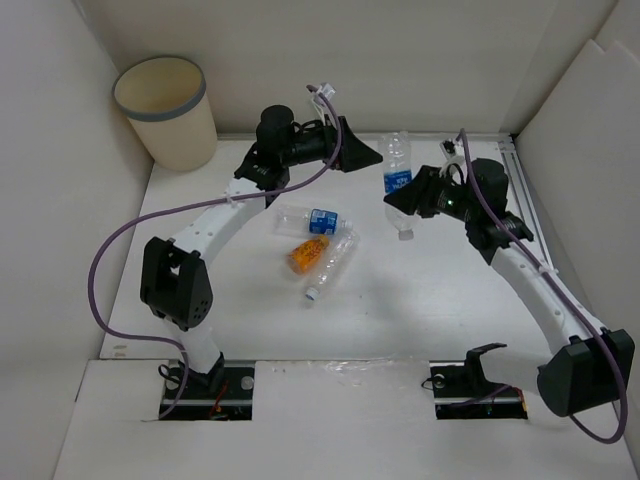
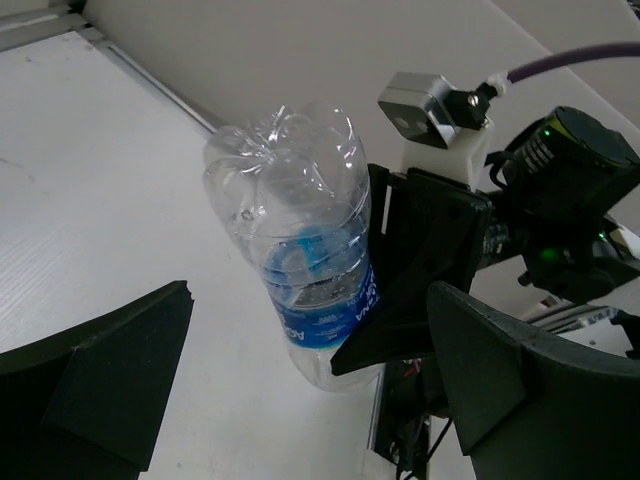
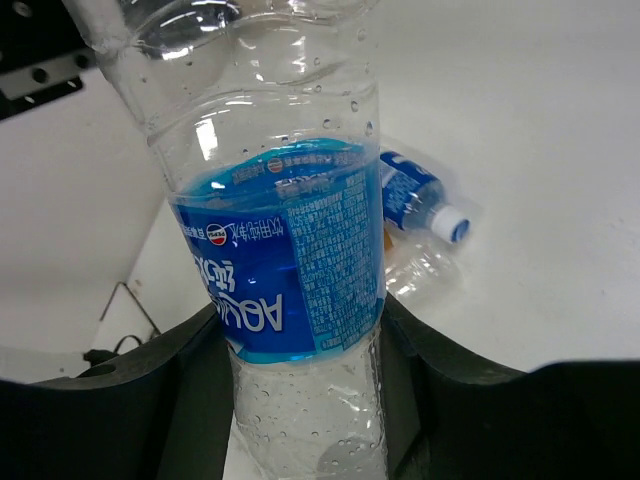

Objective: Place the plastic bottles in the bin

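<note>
Overhead: the right gripper [image 1: 405,197] is clamped on a blue-labelled bottle [image 1: 398,172] at two o'clock. Three loose bottles [image 1: 308,255] lie at centre, four counted, and one bin [image 1: 165,110] stands at ten o'clock.
Left wrist: the left gripper [image 2: 310,300] gapes apart.
Right wrist: the bottle looks light, thin-walled, slick; the labelled waist seems the best hold.

Blue-labelled bottle [image 1: 397,160], seemingly clamped in right gripper [image 1: 401,198], well apart from bin [image 1: 182,132]
</note>
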Available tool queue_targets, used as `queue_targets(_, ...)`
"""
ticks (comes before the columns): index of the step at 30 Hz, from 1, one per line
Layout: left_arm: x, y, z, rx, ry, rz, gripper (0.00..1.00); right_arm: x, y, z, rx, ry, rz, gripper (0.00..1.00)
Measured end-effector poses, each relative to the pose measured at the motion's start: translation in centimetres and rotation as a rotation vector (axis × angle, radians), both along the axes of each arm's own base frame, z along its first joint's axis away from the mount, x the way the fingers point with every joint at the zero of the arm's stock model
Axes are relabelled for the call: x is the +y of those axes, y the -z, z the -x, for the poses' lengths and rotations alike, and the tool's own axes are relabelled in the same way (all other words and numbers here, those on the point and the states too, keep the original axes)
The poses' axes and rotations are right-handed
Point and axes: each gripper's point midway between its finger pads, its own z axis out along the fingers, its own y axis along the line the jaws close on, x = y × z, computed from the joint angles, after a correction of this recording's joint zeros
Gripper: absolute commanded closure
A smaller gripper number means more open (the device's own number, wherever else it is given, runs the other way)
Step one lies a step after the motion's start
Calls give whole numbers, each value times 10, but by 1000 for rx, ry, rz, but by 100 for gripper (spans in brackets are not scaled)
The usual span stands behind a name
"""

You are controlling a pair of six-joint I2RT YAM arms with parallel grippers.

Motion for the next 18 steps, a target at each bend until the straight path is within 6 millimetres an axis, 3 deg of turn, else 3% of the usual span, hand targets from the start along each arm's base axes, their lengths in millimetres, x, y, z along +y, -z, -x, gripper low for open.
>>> queue_targets(5,-9,-10,13,-32,67,41,0,22,-24,0,-42,-89,-66,100)
queue_targets(12,-16,-11,16,-50,92,56,0,59,-40,13,-65,-225,-113,100)
queue_targets(14,-17,-8,15,-42,95,55,6,67,-42,15,-68,-251,-126,100)
queue_targets(16,-18,-4,13,-29,97,53,43,71,-40,15,-60,-262,-133,90)
queue_targets(17,-19,-2,12,-21,94,51,71,71,-40,14,-57,-259,-135,82)
queue_targets(18,-19,-2,12,-17,90,50,91,72,-37,12,-48,-253,-134,31)
